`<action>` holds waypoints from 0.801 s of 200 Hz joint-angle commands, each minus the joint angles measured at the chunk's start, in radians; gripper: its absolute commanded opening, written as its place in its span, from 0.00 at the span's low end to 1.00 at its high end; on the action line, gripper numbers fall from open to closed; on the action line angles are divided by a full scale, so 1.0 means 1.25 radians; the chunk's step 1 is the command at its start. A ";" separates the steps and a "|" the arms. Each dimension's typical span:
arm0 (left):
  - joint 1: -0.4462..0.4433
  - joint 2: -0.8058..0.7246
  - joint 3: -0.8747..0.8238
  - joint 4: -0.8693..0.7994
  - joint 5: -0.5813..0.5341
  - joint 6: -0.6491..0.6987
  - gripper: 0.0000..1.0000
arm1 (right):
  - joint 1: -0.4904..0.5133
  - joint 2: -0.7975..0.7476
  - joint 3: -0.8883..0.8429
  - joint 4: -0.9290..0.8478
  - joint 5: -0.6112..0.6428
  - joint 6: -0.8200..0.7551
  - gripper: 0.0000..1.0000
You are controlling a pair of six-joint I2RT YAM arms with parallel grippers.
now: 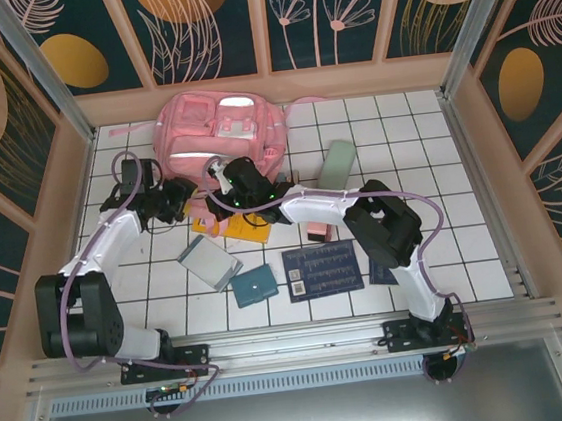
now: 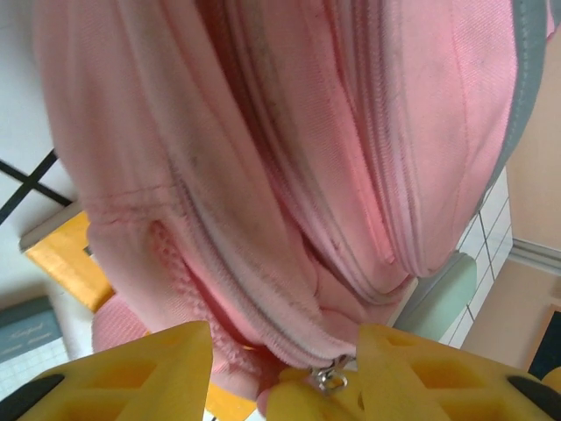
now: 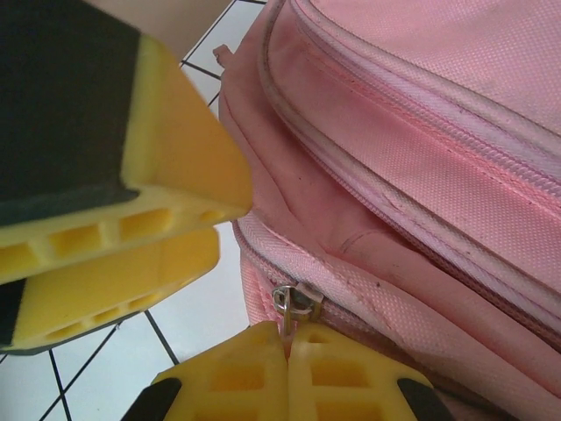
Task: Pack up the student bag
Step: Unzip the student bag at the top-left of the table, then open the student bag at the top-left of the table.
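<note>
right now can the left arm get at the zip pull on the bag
Probably not cleanly: the left jaws stand apart right beside the pull, against the bag, but the right jaws are shut on it, holding its tab. The zip seam beside it looks free.

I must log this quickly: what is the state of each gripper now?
Left gripper: open, jaws apart at the student bag.
Right gripper: closed on the bag's zipper pull.

Your white-tiled counter carries the student bag just beyond the left pincer and right pincer, an orange book just in front of them, and a grey pad, teal pouch and dark blue card farther to the front.
</note>
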State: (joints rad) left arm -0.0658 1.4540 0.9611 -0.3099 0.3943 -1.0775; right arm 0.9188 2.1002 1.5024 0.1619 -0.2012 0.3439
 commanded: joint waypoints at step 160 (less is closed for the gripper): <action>0.021 0.023 0.097 0.030 0.048 0.004 0.00 | 0.002 0.010 -0.040 0.027 0.046 -0.021 0.00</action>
State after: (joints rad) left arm -0.0589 1.5368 1.0107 -0.2775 0.4164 -1.1080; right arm 0.9287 2.1109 1.4902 0.2031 -0.1738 0.3389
